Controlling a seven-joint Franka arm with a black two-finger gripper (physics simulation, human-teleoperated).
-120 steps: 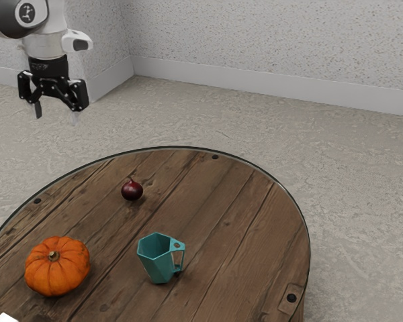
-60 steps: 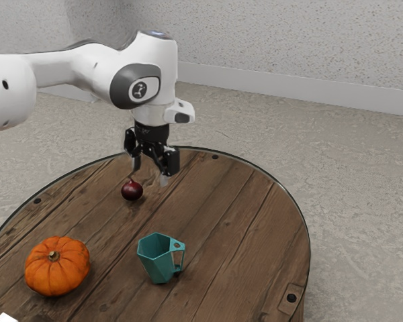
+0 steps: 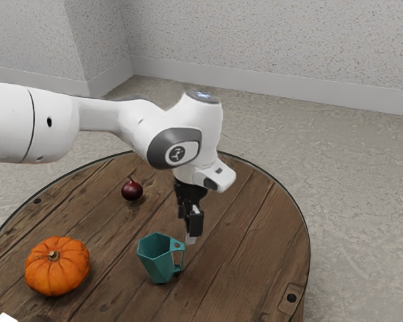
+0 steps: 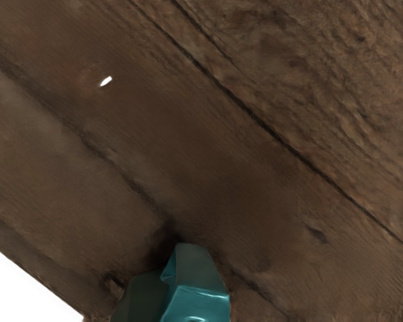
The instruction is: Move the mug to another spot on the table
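Here, the teal mug [image 3: 160, 260] is seen upright on the wooden bench [image 3: 255, 221], its handle turned toward the exterior view's right. The end effector [image 3: 192, 235] is held just above that handle, pointing down; how wide it stands cannot be told.

The round, dark plank worktop [image 3: 255, 221] carries three items. A teal mug [image 3: 160, 258] stands upright near the middle. An orange pumpkin [image 3: 56, 265] sits toward the exterior view's left. A red onion [image 3: 131, 190] lies farther back, well apart from both.
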